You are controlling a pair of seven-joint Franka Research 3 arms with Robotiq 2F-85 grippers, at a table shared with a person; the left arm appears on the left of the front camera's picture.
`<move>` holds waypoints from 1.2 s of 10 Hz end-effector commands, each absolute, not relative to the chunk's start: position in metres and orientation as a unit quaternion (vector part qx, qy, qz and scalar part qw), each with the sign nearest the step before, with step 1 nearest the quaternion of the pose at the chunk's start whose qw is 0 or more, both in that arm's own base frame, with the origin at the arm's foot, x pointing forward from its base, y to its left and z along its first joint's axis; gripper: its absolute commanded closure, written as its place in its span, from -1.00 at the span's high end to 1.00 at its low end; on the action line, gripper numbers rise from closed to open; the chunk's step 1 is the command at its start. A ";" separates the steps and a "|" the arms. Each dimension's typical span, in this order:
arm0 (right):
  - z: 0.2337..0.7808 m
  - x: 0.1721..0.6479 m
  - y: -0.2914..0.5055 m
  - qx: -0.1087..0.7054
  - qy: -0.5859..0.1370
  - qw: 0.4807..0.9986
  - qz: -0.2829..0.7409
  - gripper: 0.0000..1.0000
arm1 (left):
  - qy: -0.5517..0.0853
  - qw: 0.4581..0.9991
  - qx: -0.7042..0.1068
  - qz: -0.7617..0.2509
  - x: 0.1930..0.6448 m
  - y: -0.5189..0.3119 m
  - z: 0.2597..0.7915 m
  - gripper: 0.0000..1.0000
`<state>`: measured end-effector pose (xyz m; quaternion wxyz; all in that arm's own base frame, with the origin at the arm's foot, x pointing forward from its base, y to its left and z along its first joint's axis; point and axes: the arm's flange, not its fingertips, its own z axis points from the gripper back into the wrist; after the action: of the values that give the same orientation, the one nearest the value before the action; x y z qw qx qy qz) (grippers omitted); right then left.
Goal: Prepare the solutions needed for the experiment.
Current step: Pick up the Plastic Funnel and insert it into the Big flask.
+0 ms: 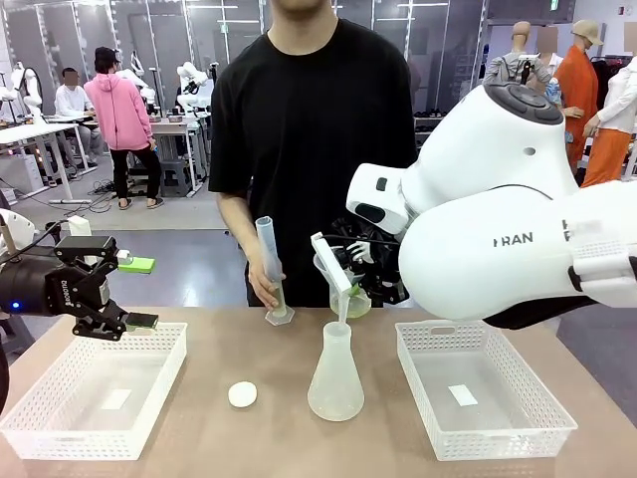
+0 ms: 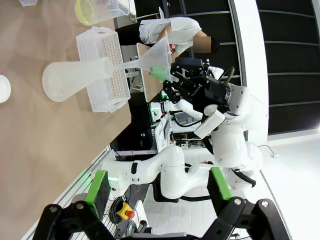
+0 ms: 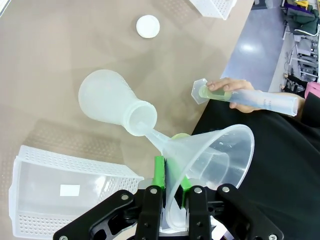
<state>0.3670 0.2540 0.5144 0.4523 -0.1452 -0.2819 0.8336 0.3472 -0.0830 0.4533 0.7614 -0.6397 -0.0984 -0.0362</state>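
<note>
Plastic funnel [image 3: 215,150], clamped by the right end effector [image 3: 171,177], was best held steady, spout inside the flask [image 3: 107,100] neck, while the left end effector [image 1: 137,294] was seen wide.

yellow-green solutions [image 3: 210,93], wht stopper [image 1: 242,394], blk shirt [image 1: 309,119]

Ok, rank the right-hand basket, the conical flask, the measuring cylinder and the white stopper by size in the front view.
1. Right-hand basket: largest.
2. Conical flask.
3. Measuring cylinder: similar height, slimmer, farther off, so unsure.
4. White stopper: smallest.
</note>
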 end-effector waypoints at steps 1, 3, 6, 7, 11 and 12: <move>0.507 0.368 0.255 -0.150 -0.275 0.454 0.834 -0.87 | -0.096 0.758 -0.644 -0.037 0.347 -0.084 0.455 1.00; 0.501 0.369 0.256 -0.143 -0.272 0.455 0.836 -0.87 | -0.096 0.758 -0.644 -0.037 0.347 -0.084 0.455 1.00; 0.489 0.372 0.260 -0.135 -0.277 0.455 0.836 -0.87 | -0.096 0.758 -0.644 -0.037 0.347 -0.084 0.455 1.00; 0.485 0.373 0.261 -0.135 -0.279 0.454 0.835 -0.87 | -0.096 0.758 -0.644 -0.037 0.347 -0.084 0.455 1.00; 0.471 0.377 0.262 -0.129 -0.292 0.450 0.834 -0.87 | -0.096 0.758 -0.644 -0.037 0.347 -0.084 0.455 1.00; 0.467 0.377 0.263 -0.125 -0.289 0.450 0.836 -0.87 | -0.096 0.758 -0.644 -0.037 0.347 -0.084 0.455 1.00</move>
<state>0.3755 0.2648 0.4735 0.4571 -0.1347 -0.2781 0.8341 0.3473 -0.0828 0.4533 0.7615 -0.6396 -0.0986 -0.0360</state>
